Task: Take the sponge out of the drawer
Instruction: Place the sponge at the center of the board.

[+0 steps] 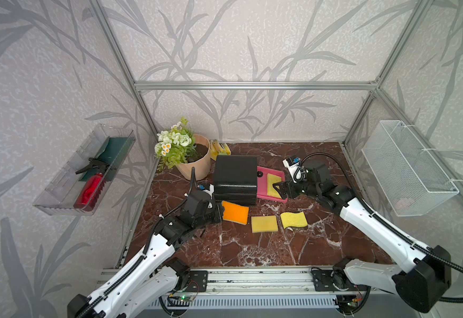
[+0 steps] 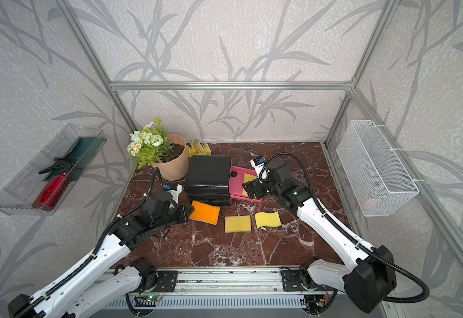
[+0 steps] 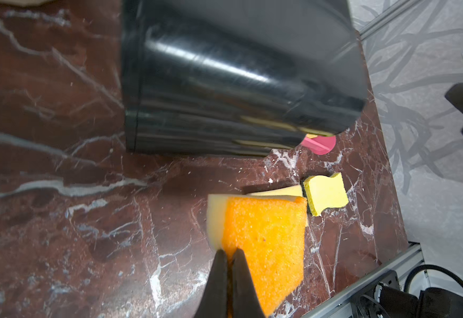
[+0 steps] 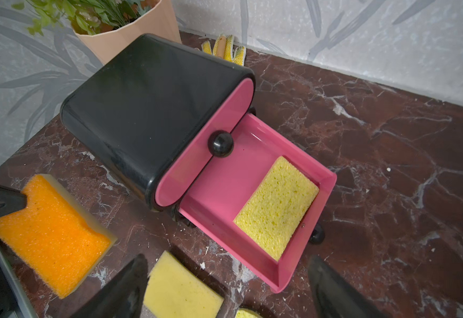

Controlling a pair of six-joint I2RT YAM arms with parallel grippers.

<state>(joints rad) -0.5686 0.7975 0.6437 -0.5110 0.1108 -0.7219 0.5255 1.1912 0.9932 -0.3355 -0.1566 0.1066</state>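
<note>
A yellow sponge [image 4: 277, 206] lies flat inside the pink drawer [image 4: 225, 176], which is pulled out of the black cabinet [image 1: 236, 176]. Both top views show the sponge [image 1: 272, 180] [image 2: 248, 179] partly under my right gripper [image 1: 279, 191]. That gripper [image 4: 226, 260] hovers open over the drawer's front wall with nothing between its fingers. My left gripper [image 3: 229, 252] is shut on the edge of an orange sponge [image 1: 235, 212], holding it above the table in front of the cabinet.
Two more yellow sponges, one flat [image 1: 264, 223] and one wavy [image 1: 293, 219], lie in front of the drawer. A flower pot [image 1: 194, 162] stands to the left of the cabinet. A wire basket [image 1: 409, 168] hangs on the right wall and a clear tray [image 1: 59, 187] on the left wall.
</note>
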